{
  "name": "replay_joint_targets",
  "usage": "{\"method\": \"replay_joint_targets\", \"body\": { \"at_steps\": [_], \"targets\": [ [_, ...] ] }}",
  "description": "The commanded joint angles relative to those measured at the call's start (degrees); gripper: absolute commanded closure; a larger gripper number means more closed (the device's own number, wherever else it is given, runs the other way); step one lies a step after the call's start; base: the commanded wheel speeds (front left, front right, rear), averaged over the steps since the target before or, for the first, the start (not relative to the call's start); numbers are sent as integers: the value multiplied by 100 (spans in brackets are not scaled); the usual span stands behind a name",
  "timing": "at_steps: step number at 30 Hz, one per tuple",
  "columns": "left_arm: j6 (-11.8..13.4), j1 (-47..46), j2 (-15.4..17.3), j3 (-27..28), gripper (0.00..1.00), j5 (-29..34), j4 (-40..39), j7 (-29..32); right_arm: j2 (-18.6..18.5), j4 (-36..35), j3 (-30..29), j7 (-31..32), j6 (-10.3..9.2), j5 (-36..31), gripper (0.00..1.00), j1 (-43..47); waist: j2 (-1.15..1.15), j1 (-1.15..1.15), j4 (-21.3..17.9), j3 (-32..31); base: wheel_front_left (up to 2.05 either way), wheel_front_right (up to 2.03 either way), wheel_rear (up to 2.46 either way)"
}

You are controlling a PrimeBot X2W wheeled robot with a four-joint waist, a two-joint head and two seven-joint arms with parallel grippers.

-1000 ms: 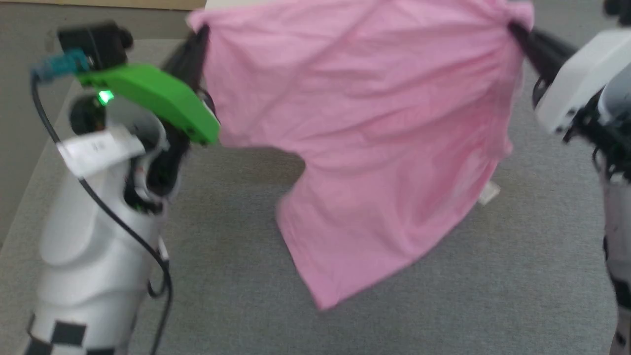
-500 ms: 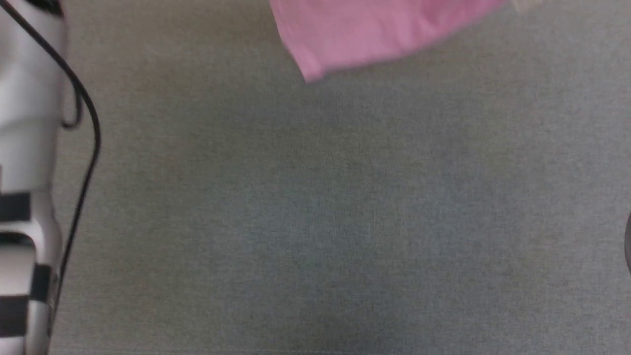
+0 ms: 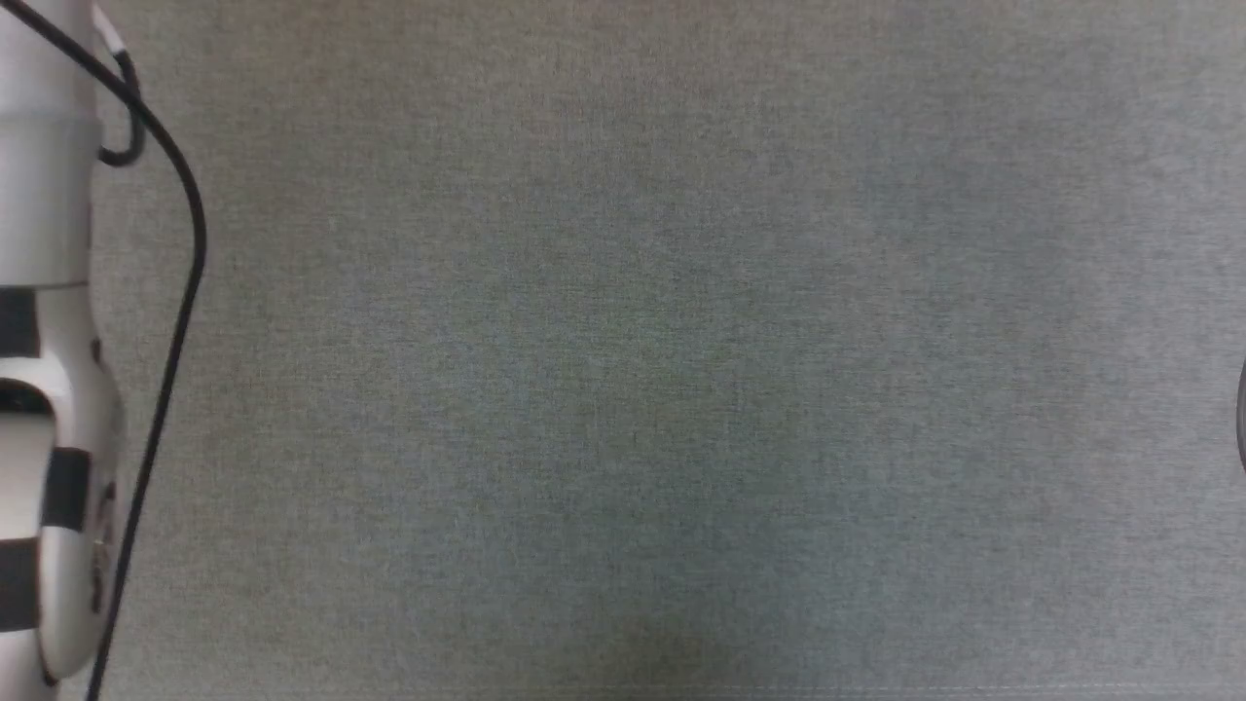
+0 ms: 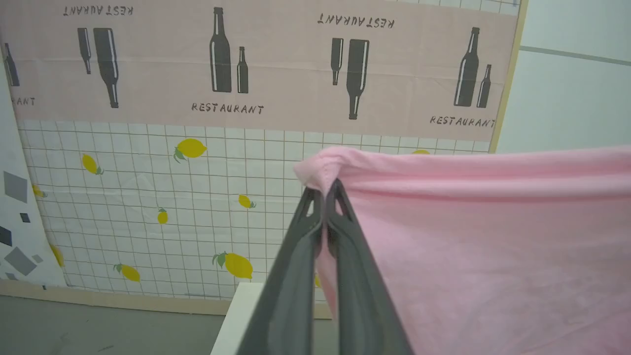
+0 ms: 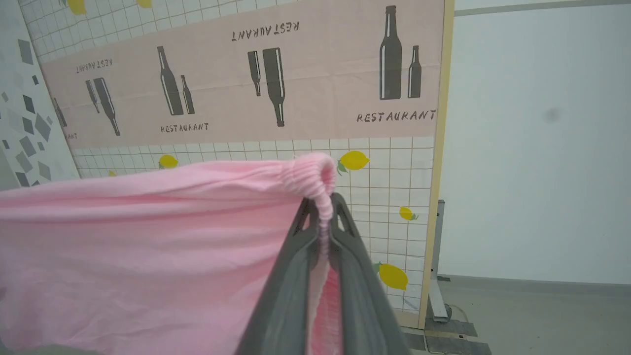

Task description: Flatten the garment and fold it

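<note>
The garment (image 4: 483,256) is a light pink piece of thin fabric held up in the air and stretched between my two grippers. In the left wrist view my left gripper (image 4: 324,195) is shut on one top corner, and the cloth spreads to the right of it. In the right wrist view my right gripper (image 5: 323,204) is shut on the gathered waistband end of the garment (image 5: 148,246), with the cloth spreading left. In the head view the pale left forearm (image 3: 44,389) with its black cable runs down the left edge over the grey table (image 3: 623,389).
A wall (image 4: 222,64) with a pink bottle-print banner and lemon-patterned tiles stands ahead of both wrists. A white block corner (image 4: 236,315) sits below the left gripper. A plain white wall (image 5: 537,148) and grey floor lie to the right.
The head camera has tilted down, so the stretched garment and both grippers have slid out of the top of its picture, leaving grey table surface and the left forearm.
</note>
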Motion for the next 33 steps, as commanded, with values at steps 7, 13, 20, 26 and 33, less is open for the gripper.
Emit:
{"method": "replay_joint_targets", "body": {
  "at_steps": [7, 13, 20, 26, 33],
  "targets": [
    [-427, 900, -181, -13, 100, -298, 194, -555, -437, -53, 646, -448, -13, 1060, 100, 1425, 0, -2, 246, -486, 0, 0, 0],
    [-434, 3129, -360, 138, 100, -447, -717, -733, -1020, -1029, 1412, -427, -13, 2243, 100, 3915, 0, -2, 415, -1602, 0, 0, 0],
    [5, 5837, -758, 454, 100, -731, -1887, -739, -1137, -1717, 1515, -288, -13, 2864, 100, 5972, 0, -2, 535, -2486, 0, 0, 0],
    [285, 7670, -927, 393, 100, -1005, -2248, -439, -1165, -1917, 1393, -257, -13, 2832, 100, 7324, 0, -2, 703, -2985, 0, 0, 0],
    [461, 8887, -636, 163, 100, -1334, -2507, 892, -1119, -2067, 1096, 242, -13, 2467, 100, 8315, 0, -2, 868, -3257, 0, 0, 0]
  ]
}}
